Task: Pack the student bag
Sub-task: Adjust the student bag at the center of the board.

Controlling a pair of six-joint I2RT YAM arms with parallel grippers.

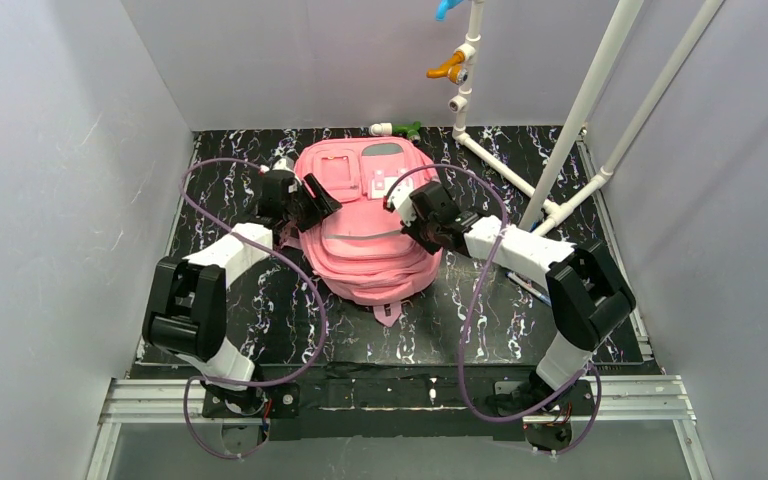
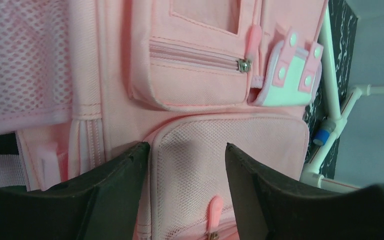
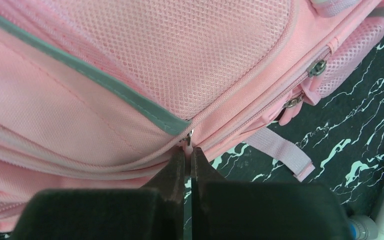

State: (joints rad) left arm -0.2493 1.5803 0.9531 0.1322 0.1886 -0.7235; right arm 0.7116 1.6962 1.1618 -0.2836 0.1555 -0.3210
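Right gripper (image 3: 189, 152): jaws pressed together, tips pinching a small pale zip pull (image 3: 187, 141) at the student bag's (image 3: 55, 110) seam. Mesh panel (image 3: 200, 55) above, grey stripe (image 3: 105, 85) running diagonally. Pink strap (image 3: 280, 150) lies on black marbled table (image 3: 360, 125).

The pink bag (image 1: 365, 240) fills the middle of the table (image 1: 410, 340); the left gripper (image 1: 318, 197), jaws apart, crowds its left side; the right gripper (image 1: 410, 225), pinched on a zip pull (image 3: 186, 141), blocks its right; white pipes (image 1: 570, 130) slant across the far right; bare tabletop lies near the bag, between the arms; walls (image 1: 50, 200) close in left, far and right.
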